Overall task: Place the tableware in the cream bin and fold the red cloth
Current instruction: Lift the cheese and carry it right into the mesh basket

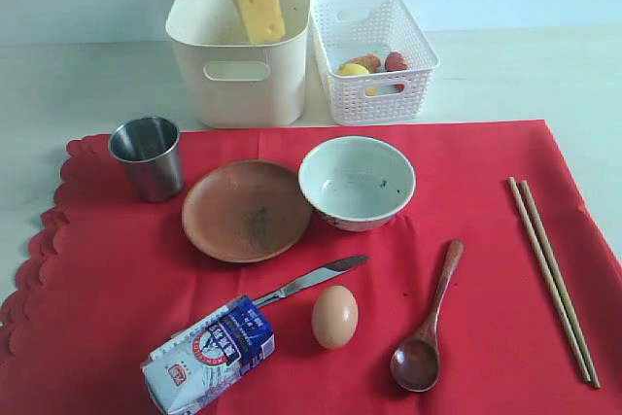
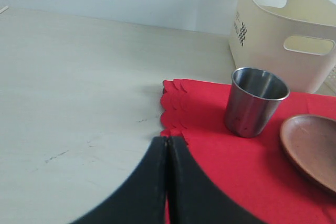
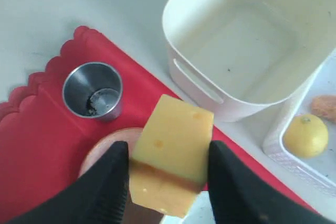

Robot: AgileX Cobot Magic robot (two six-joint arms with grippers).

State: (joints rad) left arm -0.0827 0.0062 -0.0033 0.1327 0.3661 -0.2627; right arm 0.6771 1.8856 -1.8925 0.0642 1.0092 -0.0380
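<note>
Far left, the left gripper sat pressed together by the scalloped edge of the red cloth. On the cloth stood the steel cup, plate, bowl and chopsticks. Behind, the right gripper pinched a cheese wedge above the cream bin.

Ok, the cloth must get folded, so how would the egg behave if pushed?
The egg looks smooth and rounded, lying free on the red cloth, so it would probably roll in a curve. Its shell likely cracks under a hard pinch.
</note>
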